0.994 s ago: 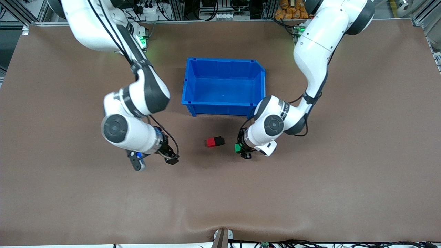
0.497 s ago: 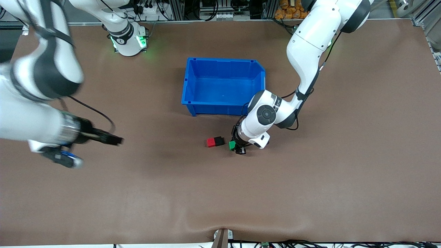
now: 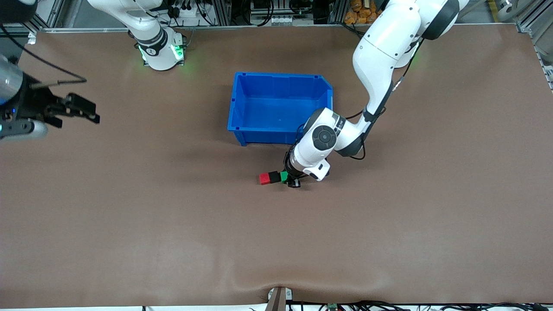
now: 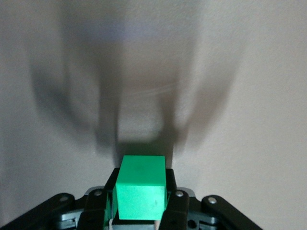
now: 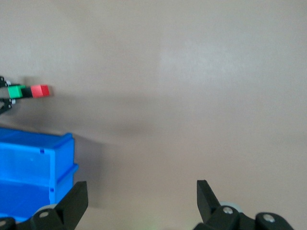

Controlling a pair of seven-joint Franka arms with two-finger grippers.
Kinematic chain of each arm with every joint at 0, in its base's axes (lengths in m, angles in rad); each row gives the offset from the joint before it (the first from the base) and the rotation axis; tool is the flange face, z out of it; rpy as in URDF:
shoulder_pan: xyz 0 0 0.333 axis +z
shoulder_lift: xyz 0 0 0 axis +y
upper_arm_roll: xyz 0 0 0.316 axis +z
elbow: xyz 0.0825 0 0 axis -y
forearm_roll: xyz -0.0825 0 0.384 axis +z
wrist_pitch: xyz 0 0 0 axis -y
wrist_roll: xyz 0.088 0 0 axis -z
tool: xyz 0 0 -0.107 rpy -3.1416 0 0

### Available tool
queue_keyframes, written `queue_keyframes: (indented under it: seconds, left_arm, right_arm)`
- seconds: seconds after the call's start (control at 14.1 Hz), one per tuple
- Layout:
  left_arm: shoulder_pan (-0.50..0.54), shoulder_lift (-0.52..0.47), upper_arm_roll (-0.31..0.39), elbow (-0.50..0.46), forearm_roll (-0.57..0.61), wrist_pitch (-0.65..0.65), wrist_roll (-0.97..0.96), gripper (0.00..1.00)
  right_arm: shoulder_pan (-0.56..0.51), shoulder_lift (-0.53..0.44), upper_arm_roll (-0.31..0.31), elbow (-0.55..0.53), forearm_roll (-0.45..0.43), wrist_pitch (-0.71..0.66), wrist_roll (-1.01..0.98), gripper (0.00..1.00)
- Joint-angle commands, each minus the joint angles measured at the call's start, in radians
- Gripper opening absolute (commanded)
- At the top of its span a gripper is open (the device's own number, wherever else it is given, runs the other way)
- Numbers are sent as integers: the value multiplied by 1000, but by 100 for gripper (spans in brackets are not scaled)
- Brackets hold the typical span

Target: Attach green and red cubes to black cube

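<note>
1. Left gripper pinches the small bright green cube against the matte black cube, itself joined to the small red cube, near the blue plastic bin.
2. The cubes look light and rigid; flat side faces seem the best hold.
3. Right gripper waits spread apart over the right arm's end of the table.

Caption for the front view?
Left gripper presses green cube to black cube beside red cube; right gripper waits open.

Green cube touches black cube, joined to red cube.
</note>
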Motion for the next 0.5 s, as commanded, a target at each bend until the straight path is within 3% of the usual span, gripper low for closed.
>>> queue_keyframes:
  seconds: [0.0, 0.43]
  left_arm:
    - [-16, -5, 9, -38, -11, 14, -45, 0]
    - [-18, -5, 10, -47, -10, 8, -82, 0]
  right_arm:
    - [-26, -104, 10, -173, -20, 78, -78, 100]
    - [-31, -127, 14, -206, -26, 121, -166, 100]
